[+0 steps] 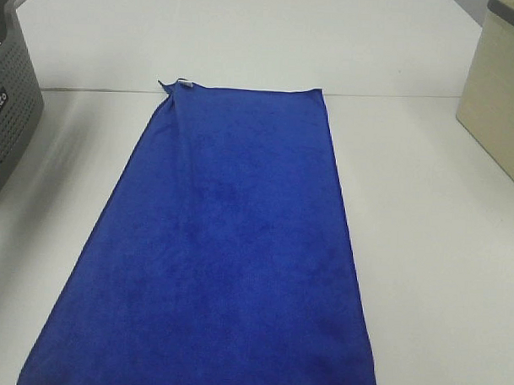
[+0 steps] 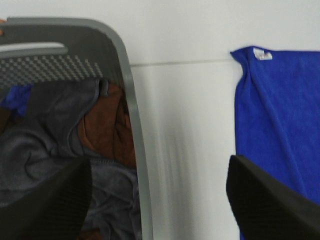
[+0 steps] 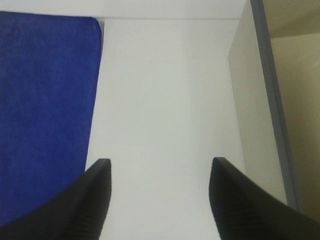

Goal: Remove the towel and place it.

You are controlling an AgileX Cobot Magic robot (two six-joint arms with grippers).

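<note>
Lying flat, the towel [image 1: 230, 251] sits beside the right claw [image 3: 157, 200]

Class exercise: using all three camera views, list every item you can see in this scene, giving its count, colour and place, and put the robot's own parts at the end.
towel: one, royal blue with a small white tag at its far left corner, spread flat down the middle of the table.
table: one, white, under everything.
basket: one, grey perforated, at the table's left edge.
clothes in the basket: several, grey, brown and a bit of blue, heaped inside.
box: one, beige with a grey rim, at the right edge.
left gripper: one, black, open, between basket and towel.
right gripper: one, black, open, between towel and box.
</note>
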